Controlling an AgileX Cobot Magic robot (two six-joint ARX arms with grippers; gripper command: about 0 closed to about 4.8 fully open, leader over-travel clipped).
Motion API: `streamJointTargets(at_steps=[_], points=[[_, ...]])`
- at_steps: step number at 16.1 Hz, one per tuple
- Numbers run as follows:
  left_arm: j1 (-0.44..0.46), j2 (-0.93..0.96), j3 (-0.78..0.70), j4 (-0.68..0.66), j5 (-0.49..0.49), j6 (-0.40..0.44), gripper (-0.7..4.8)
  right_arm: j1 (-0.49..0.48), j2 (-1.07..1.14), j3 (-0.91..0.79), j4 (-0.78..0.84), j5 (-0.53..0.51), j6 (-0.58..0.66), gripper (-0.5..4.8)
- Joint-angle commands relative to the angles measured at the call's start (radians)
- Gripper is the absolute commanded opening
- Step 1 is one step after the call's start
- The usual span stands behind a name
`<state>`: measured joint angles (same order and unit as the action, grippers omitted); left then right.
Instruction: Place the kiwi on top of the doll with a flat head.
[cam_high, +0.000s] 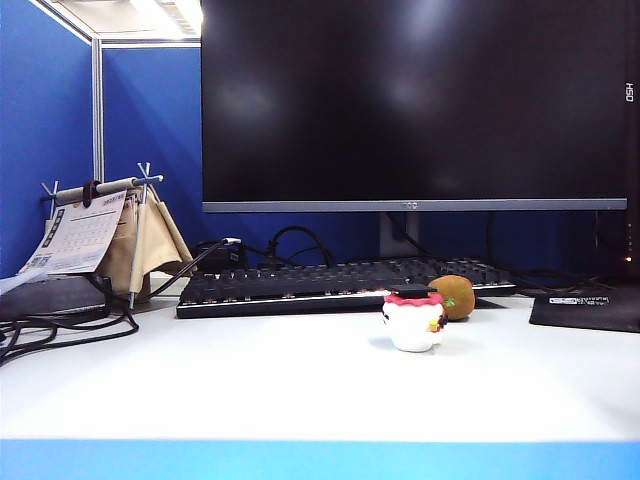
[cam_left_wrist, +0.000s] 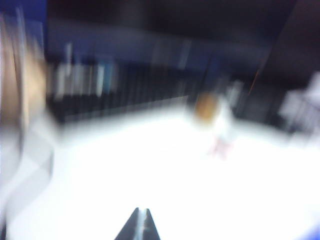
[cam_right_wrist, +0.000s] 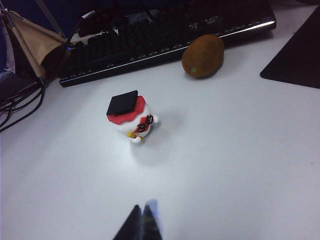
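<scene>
The doll (cam_high: 413, 319) stands upright on the white table, white and round with a red frill and a flat black top. In the right wrist view the doll (cam_right_wrist: 131, 115) is well ahead of my right gripper (cam_right_wrist: 142, 207), which is shut and empty. The brown kiwi (cam_high: 455, 296) lies just behind the doll, against the keyboard's front edge; the kiwi (cam_right_wrist: 202, 55) lies on its side. My left gripper (cam_left_wrist: 141, 211) is shut with nothing in it, over bare table; its view is blurred, with the kiwi (cam_left_wrist: 206, 106) and doll (cam_left_wrist: 223, 127) as smears far ahead. Neither gripper shows in the exterior view.
A black keyboard (cam_high: 340, 284) lies behind the two objects under a large monitor (cam_high: 415, 100). A black mouse pad (cam_high: 588, 308) is at the right. A desk calendar (cam_high: 85, 235) on a stand and loose cables (cam_high: 60, 325) are at the left.
</scene>
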<state>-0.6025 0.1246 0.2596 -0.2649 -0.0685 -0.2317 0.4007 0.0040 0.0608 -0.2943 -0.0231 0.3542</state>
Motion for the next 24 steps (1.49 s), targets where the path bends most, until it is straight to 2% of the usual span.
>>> streamJointTargets(at_steps=[1,2,7,9,11,13,14,16,17,18,19,20,21,22,24], points=[[0.001,0.004,-0.066,-0.016,0.001,-0.201,-0.05,0.001,-0.001,0.001,0.023,-0.048,0.003,-0.06],[0.001,0.004,-0.075,-0.008,0.002,-0.264,-0.05,0.001,-0.001,0.001,0.022,-0.05,-0.005,-0.06],[0.001,0.004,-0.076,-0.006,-0.044,-0.292,-0.05,0.001,-0.001,0.001,0.045,-0.05,-0.041,-0.06],[0.0,0.003,-0.076,-0.011,-0.031,-0.358,-0.05,0.0,-0.001,0.001,0.169,-0.039,-0.041,-0.06],[0.0,0.003,-0.076,-0.002,-0.024,-0.441,-0.05,0.0,-0.001,0.001,0.325,0.027,-0.045,-0.05],[0.0,0.003,-0.076,0.032,-0.018,-0.438,-0.05,0.0,-0.001,0.007,0.382,0.082,-0.046,0.06],[0.001,0.003,-0.076,0.074,0.05,-0.397,-0.05,0.0,0.01,0.016,0.379,0.112,-0.055,0.24],[0.0,0.005,-0.072,0.126,0.16,-0.323,-0.04,-0.005,0.055,0.049,0.373,0.111,-0.079,0.24],[0.0,0.005,-0.063,0.117,0.176,-0.318,0.22,-0.008,0.102,0.085,0.37,0.112,-0.109,0.24],[0.0,0.005,-0.052,0.108,0.179,-0.317,1.38,-0.014,0.166,0.133,0.371,0.111,-0.16,0.35],[0.0,0.012,-0.032,0.102,0.186,-0.317,3.28,-0.032,0.316,0.245,0.371,0.113,-0.252,0.89],[0.0,0.023,-0.018,0.096,0.19,-0.303,3.44,-0.052,0.423,0.326,0.375,0.112,-0.286,1.3],[0.001,0.039,-0.001,0.084,0.21,-0.277,3.44,-0.077,0.538,0.415,0.375,0.109,-0.302,2.1],[0.0,0.078,0.026,0.053,0.238,-0.239,3.44,-0.121,0.767,0.591,0.378,0.105,-0.302,4.79],[0.0,0.106,0.029,0.032,0.269,-0.234,3.44,-0.135,1.079,0.882,0.335,0.053,-0.3,4.79]])
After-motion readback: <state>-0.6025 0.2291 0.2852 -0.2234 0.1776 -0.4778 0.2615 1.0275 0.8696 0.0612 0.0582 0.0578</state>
